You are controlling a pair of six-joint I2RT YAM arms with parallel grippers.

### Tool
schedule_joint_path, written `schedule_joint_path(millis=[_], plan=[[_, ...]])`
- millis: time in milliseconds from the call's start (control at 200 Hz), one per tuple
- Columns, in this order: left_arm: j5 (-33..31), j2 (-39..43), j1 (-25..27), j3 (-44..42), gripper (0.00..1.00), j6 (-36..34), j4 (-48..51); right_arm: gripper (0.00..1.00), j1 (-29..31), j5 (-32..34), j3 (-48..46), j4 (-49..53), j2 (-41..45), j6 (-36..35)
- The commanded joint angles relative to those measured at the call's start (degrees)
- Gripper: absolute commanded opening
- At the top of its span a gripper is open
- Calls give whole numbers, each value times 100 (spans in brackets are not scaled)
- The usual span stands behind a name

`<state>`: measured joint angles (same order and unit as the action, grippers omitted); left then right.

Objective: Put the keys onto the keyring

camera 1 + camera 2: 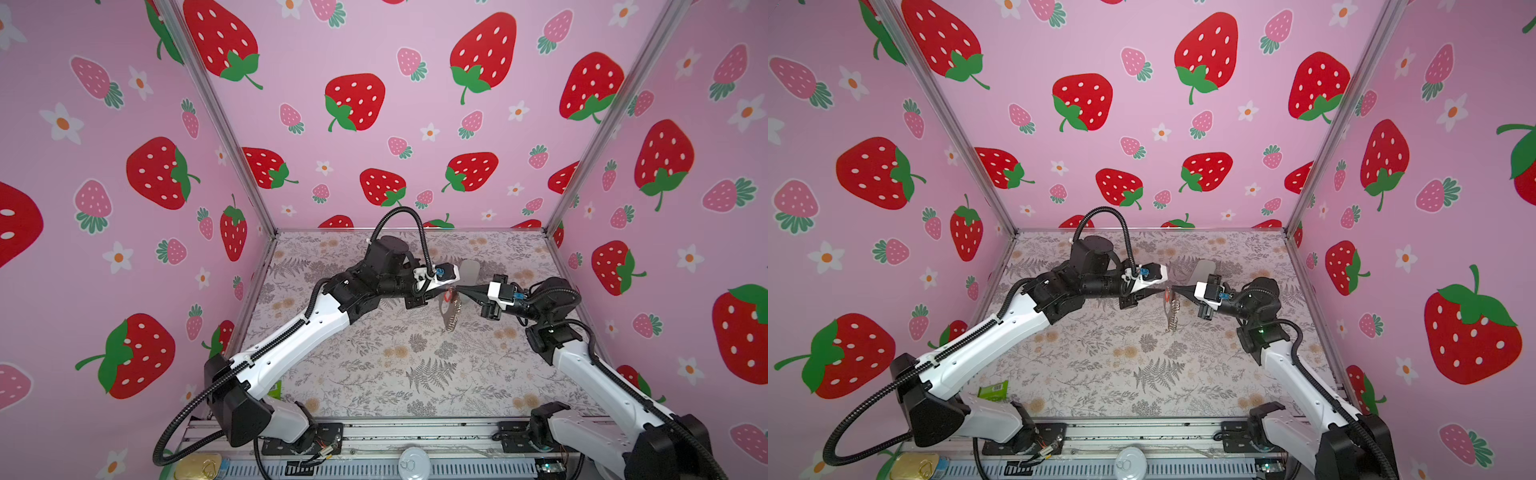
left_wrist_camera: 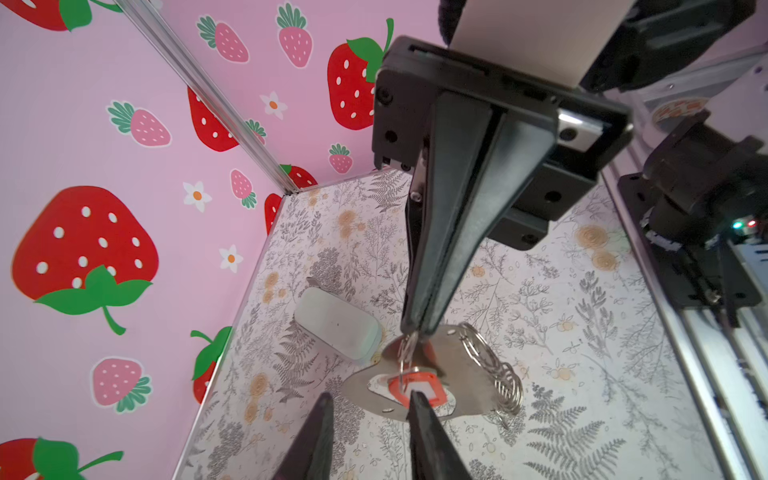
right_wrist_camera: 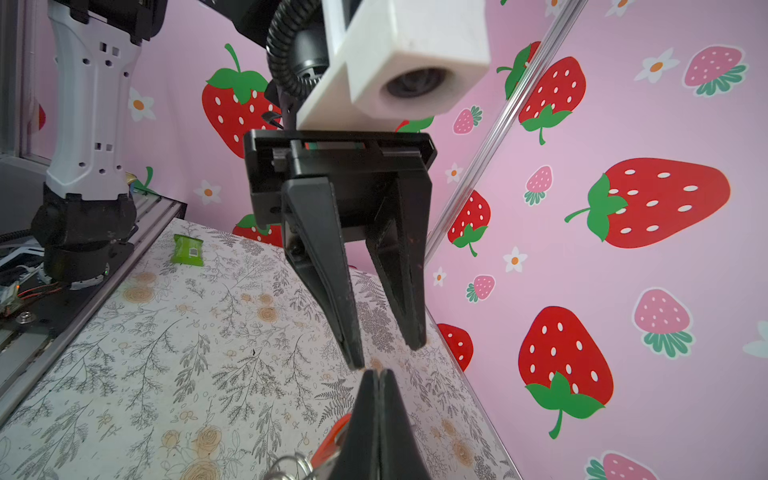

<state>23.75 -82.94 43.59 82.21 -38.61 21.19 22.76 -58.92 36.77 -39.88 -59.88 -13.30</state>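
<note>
So the whole thing comes down to how the key (image 2: 415,388) sits relative to the left gripper (image 3: 384,353). The right gripper (image 2: 415,330) is clenched tight on a thin wire ring at the top of the keyring (image 2: 357,386). The strap loop, the chain of rings and the red-tagged key all dangle straight down from that pinch, lifted clear of the table (image 1: 374,374), a bit right of centre and towards the far side.

The left gripper reaches in from the left, fingers spread with nothing between them. The two sets of tips nearly meet nose to nose. In the left wrist view the tag hangs just ahead of one left finger; can't tell if they touch.

My guess: the left arm is the one free to act. The bundle's long axis is vertical, crossing its level reach, so it'd need to drop slightly to catch the tag. Can't tell whether the key is already threaded on.
</note>
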Motion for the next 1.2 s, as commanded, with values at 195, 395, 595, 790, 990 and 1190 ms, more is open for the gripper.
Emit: schedule_joint_path(millis=[195,395,595,790,990,1190], plan=[[658,-222,-70,316,22,298,24,0,26,-40,8,-333,100,-50],[995,-282,-131,379,16,396,19,0,66,-58,-12,-361,109,-128],[1300,-407,-175,527,2,398,266,0,101,-94,-52,-468,167,-214],[1629,-484,-227,557,0,477,280,0,132,-127,-204,-1059,165,90],[2104,-565,-272,518,0,408,272,0,169,-138,-311,-1517,121,336],[2315,-718,-269,626,0,429,315,0,202,-94,-340,-1814,67,455]])
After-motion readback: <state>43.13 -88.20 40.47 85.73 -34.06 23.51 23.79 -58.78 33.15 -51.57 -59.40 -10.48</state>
